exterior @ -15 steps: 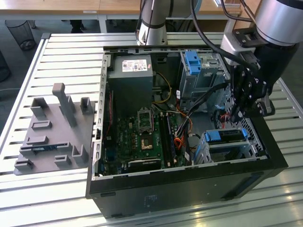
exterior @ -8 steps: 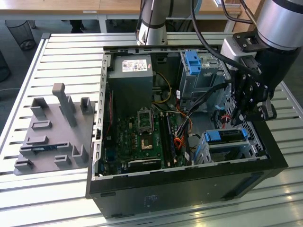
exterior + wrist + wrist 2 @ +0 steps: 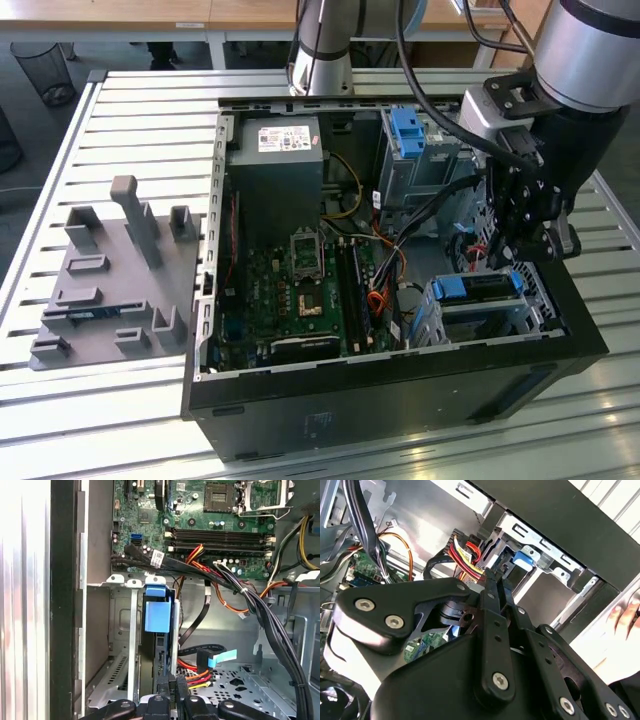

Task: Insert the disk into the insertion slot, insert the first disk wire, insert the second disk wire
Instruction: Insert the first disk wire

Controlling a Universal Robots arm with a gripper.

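While poised with the gripper (image 3: 171,686) just at the exposed end of the disk (image 3: 157,615), grips nothing visible, jaws drawn together. Disk lodged in the insertion slot (image 3: 132,640), blue-tabbed wire (image 3: 212,658) loose nearby. Seemingly the disk-insertion step, nearly done; calls for straight pressure along the slot, clear of that wire.

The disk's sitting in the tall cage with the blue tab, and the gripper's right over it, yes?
Not quite. In the exterior view the disk sits in the low insertion slot, not the tall cage with the blue tab. The gripper is right over it.
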